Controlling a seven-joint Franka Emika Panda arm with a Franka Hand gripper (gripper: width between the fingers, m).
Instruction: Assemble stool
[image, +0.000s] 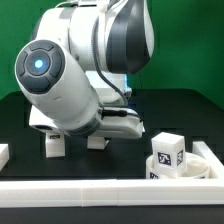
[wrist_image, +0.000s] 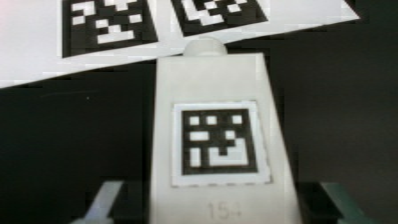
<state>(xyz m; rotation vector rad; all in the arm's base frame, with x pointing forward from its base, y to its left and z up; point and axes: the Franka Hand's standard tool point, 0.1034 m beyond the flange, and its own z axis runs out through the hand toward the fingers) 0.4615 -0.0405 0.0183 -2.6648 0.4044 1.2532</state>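
1. Wrist view: a white leg (wrist_image: 215, 120) fills the mid frame. It lies lengthwise on the dark desk (wrist_image: 347, 120), w/ one black-and-white tag (wrist_image: 217, 140) on its upper face.
2. The leg's narrower rounded end reaches the edge of the marker board (wrist_image: 27, 55). The end overlaps that edge in the pic, and I can't tell if they touch. Two big tags show on the board, both cut off by the frame.
3. Claw (wrist_image: 222, 198): partly closed, one of the fingers (wrist_image: 111, 202) on each side of the leg's wide end. A thin dark gap shows betw. each finger and the leg, but it's most likely pinching the leg. The pic is blurry there.
4. Exterior view: the arm (image: 70, 80) fills the upper left and centre and is bent low over the desk. The claw is partly seen under it, at lower centre.
5. Under the arm, lower centre-left, two short white pieces (image: 50, 146) sit on the desk, partly hidden. I can't tell which of them, if either, is the leg in the wrist view.
6. Lower right of the exterior frame: a small white block (image: 167, 150) w/ tags on two faces. It sits on or just behind a wider white piece (image: 190, 165) that also has a tag. The outline is too blurred to tell more.
7. A long white rail (image: 100, 190) runs along the bottom of the frame, just beside that group.
8. A white bit (image: 3, 152) shows at the exterior view's left edge, cut off by the frame.
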